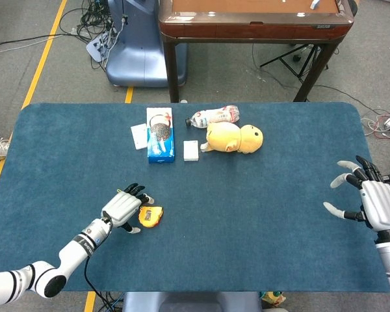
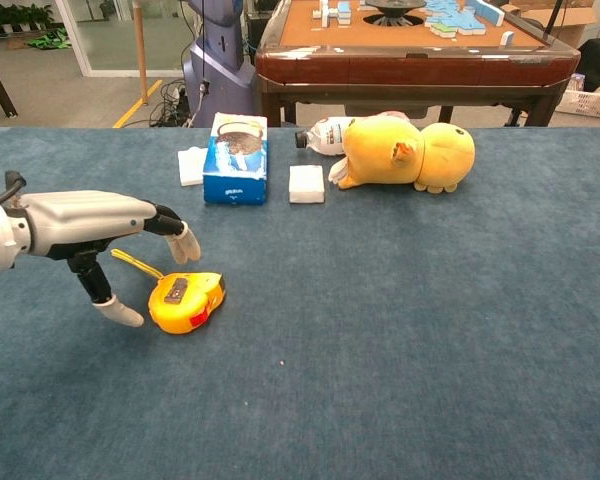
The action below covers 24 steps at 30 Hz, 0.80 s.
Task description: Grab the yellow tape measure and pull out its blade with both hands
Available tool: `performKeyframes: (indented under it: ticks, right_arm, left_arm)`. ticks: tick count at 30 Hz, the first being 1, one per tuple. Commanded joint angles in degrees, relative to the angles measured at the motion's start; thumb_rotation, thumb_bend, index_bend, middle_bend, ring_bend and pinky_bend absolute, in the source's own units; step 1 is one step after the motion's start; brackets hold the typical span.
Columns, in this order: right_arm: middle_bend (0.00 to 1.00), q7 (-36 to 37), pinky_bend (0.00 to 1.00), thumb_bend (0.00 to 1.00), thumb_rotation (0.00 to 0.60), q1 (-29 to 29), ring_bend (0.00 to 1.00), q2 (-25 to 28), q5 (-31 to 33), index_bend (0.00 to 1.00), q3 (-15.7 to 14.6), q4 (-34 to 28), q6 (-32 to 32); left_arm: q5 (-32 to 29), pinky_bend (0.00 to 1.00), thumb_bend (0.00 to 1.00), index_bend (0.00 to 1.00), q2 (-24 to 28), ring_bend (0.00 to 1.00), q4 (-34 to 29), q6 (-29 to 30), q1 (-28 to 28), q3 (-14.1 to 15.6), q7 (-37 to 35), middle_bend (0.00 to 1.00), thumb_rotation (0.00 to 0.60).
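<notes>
The yellow tape measure [image 2: 187,301] lies flat on the blue table, near the front left; in the head view the tape measure [image 1: 150,216] shows just right of my left hand. A thin yellow strap runs from it toward that hand. My left hand [image 2: 95,225] hovers just left of the tape measure with fingers spread, holding nothing; the same hand [image 1: 123,208] is seen from above in the head view. My right hand [image 1: 370,198] is at the table's right edge, far from the tape measure, fingers apart and empty. The chest view does not show it.
At the back middle stand a blue cookie box [image 2: 236,158], a white packet [image 2: 306,183], a white pad [image 2: 191,165], a plastic bottle [image 2: 325,133] and a yellow plush duck [image 2: 410,153]. Behind the table are a brown table [image 1: 253,23] and floor cables.
</notes>
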Motion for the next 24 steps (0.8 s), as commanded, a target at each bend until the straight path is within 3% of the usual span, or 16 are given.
performKeyframes:
  ticks: [1, 12, 24]
  right_arm:
    - [0.2, 0.08, 0.0, 0.23, 0.6, -0.12, 0.02, 0.09, 0.04, 0.48, -0.06, 0.0, 0.03]
    - [0.2, 0.59, 0.0, 0.23, 0.6, -0.5, 0.02, 0.37, -0.13, 0.48, -0.4, 0.1, -0.1]
    - [0.2, 0.81, 0.0, 0.23, 0.6, -0.74, 0.02, 0.49, 0.16, 0.48, -0.53, 0.15, -0.32]
  left_arm:
    - [0.34, 0.0, 0.12, 0.23, -1.2, 0.07, 0.66, 1.06, 0.54, 0.29, 1.22, 0.27, 0.6]
    - [-2.04, 0.0, 0.12, 0.25, -5.36, 0.08, 2.3, 4.24, 1.51, 0.23, 9.58, 0.27, 0.6]
    - [-6.49, 0.0, 0.12, 0.28, -7.11, 0.09, 2.15, 4.59, 1.49, -0.66, 14.11, 0.27, 0.6]
